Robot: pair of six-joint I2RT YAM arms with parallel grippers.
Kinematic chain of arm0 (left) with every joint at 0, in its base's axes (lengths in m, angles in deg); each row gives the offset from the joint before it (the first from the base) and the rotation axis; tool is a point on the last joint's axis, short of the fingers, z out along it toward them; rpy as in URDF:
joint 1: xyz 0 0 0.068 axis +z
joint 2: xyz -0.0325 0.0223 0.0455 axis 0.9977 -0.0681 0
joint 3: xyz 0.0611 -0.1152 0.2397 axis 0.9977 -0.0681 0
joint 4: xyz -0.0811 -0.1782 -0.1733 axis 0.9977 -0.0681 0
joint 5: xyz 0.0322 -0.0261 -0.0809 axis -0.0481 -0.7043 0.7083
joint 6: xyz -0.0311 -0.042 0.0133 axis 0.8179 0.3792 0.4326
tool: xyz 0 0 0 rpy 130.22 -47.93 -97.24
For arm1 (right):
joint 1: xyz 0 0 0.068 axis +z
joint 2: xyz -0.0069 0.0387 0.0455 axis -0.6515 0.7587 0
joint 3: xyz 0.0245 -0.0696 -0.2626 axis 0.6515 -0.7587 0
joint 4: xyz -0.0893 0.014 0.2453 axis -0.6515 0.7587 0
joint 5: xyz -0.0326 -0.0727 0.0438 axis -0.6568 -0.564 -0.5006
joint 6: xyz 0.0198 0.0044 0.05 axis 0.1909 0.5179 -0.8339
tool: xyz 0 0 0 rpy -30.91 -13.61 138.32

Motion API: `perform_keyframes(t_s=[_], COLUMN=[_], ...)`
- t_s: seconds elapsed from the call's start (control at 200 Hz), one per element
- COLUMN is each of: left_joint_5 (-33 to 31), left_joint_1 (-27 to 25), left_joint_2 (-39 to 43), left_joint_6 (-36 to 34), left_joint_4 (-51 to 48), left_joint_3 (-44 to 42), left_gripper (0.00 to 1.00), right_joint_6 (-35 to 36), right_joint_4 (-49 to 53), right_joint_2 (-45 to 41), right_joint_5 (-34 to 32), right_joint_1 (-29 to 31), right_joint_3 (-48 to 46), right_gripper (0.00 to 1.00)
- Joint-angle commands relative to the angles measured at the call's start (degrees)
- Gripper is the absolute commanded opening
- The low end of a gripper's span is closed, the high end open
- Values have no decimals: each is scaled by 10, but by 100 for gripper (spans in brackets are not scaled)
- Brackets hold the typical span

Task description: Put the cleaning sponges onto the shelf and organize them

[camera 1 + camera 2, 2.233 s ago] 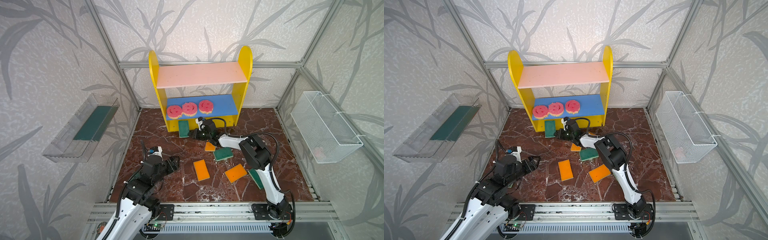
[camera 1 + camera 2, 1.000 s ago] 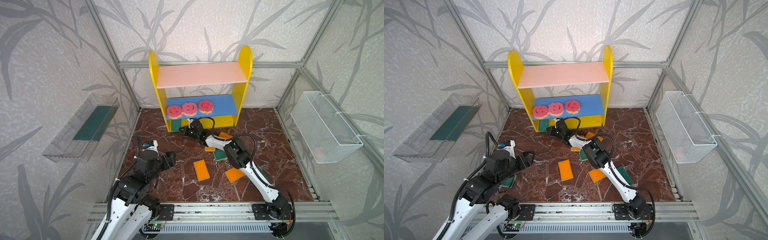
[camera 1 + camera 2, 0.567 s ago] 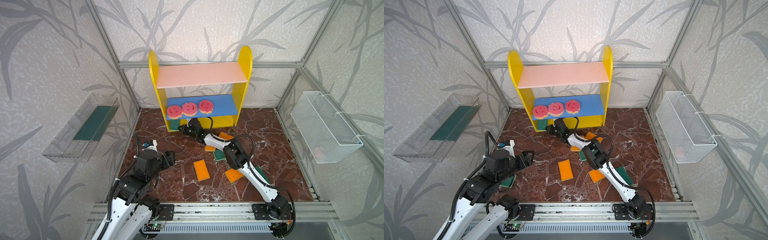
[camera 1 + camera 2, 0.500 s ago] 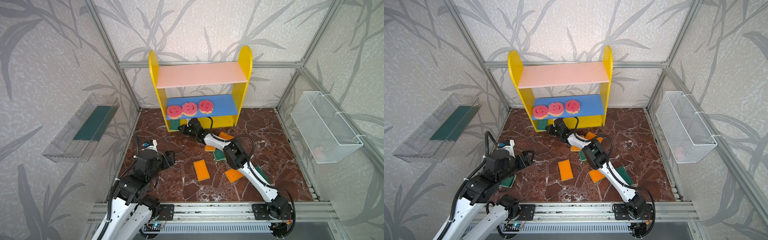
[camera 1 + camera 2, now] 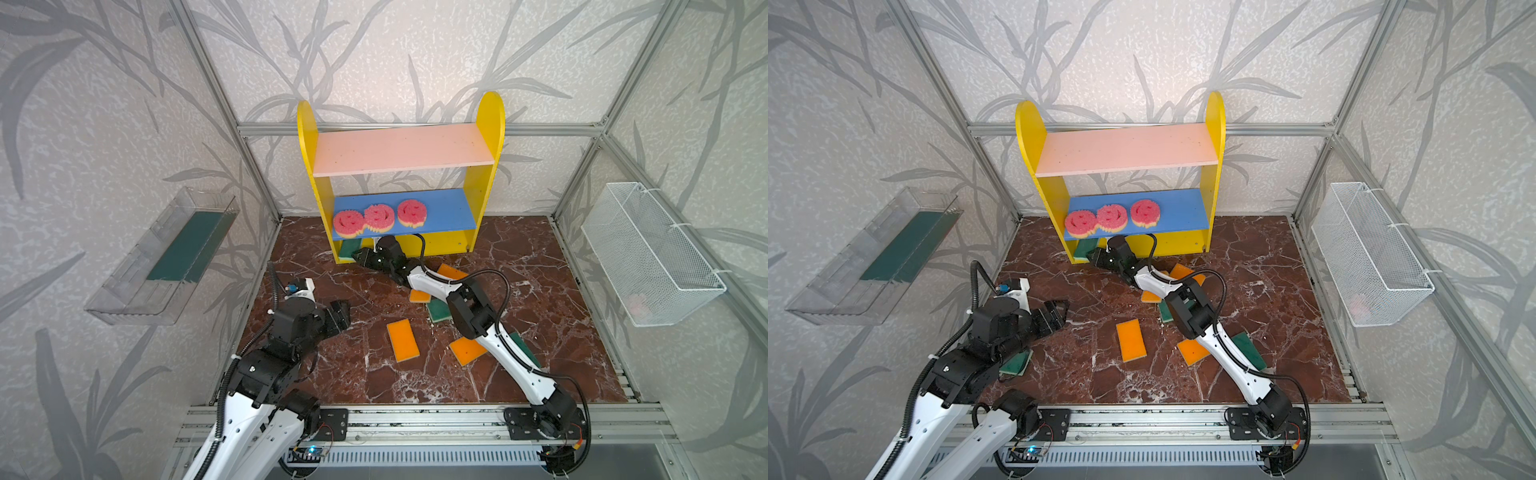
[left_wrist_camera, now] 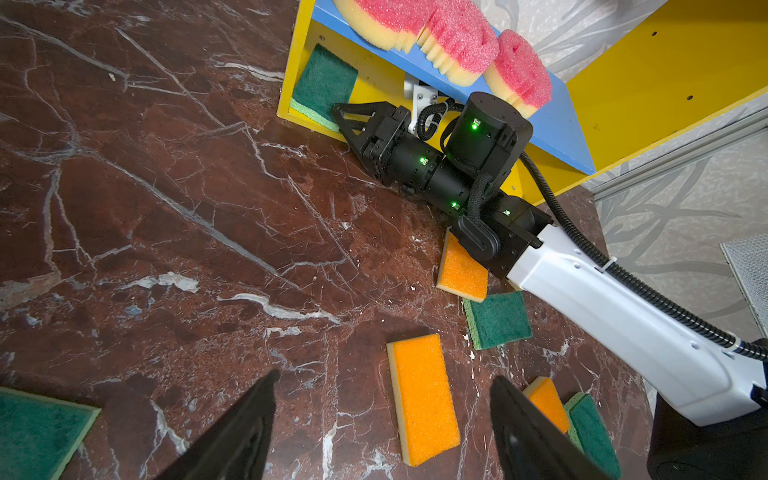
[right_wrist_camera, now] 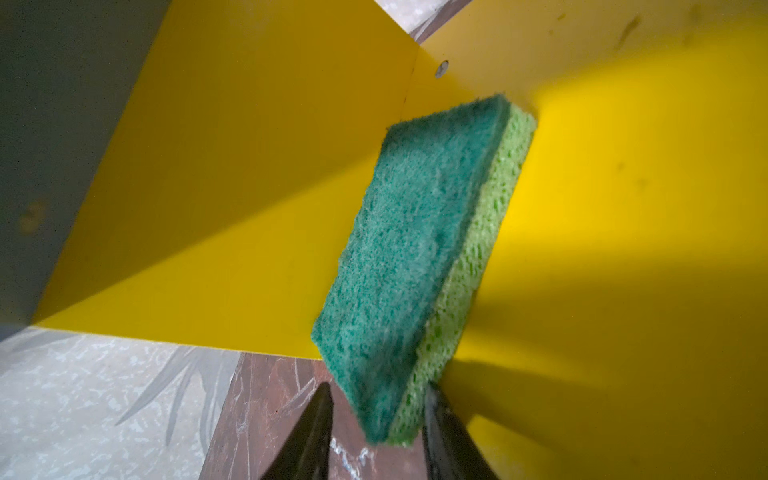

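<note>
- The right gripper [image 7: 378, 386] has its jaws a little apart around the near end of a green sponge [image 7: 415, 232]; a narrow gap shows between one finger [image 7: 320, 415] and the dark green face, so the sponge is not clamped
- This green sponge lies flat, dark side up, on the yellow base of the shelf [image 7: 623, 249], at the left end, close to the left side panel; its near end reaches the front edge of the base
- In both top views the right gripper [image 5: 360, 257] [image 5: 1096, 257] lies low at the front of the shelf [image 5: 486, 166], under the blue middle board, and its arm stretches away from the shelf over the floor [image 5: 332, 374]
- Three pink round sponges [image 5: 379, 216] stand in a row on the left half of the blue board
- Four orange sponges [image 5: 402, 345] and two more green-topped sponges [image 5: 438, 309] lie scattered on the floor in front of the shelf, some partly under the right arm; another green one [image 5: 1016, 361] lies further from the shelf, under the left arm
- The left gripper [image 6: 384, 377] hangs over the floor well in front of the shelf, its jaws wide and with nothing between them
- A clear tray [image 5: 124, 299] with a dark green strip [image 5: 187, 245] is on the wall to the left of the shelf, and a white wire basket [image 5: 648, 249] is on the wall to the right of it
</note>
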Motion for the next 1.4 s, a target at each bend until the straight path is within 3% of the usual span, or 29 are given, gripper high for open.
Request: perform_keyframes(t_s=[0.0,0.215,0.37,0.515,0.77,1.0,1.219,1.394], left_joint_5=[-4,-2,1,11,17,-30,-72,-63], left_joint_1=[5,5,7,7,-4,-90,-168,-194], left_joint_2=[2,4,4,-5,-69,-154,-266,-363], left_joint_6=[-2,-1,-8,-24,-44,-18,-6,7], left_joint_4=[2,1,7,19,59,157,242,289], left_joint_3=[4,2,3,10,18,-16,-15,7], left_gripper=[82,82,85,90,89,88,85,82], right_joint_6=[57,64,89,118,142,173,165,198], right_joint_4=[5,21,5,-6,-46,-66,2,130], right_joint_2=[15,8,-45,-110,-285,-482,-666,-789], right_joint_5=[-12,-9,-5,-2,4,-2,31,67], right_joint_1=[-1,-1,1,3,1,-14,-86,-159], right_joint_3=[49,53,-17,-93,-322,-569,-766,-854], right_gripper=[38,42,56,59,60,59,54,54])
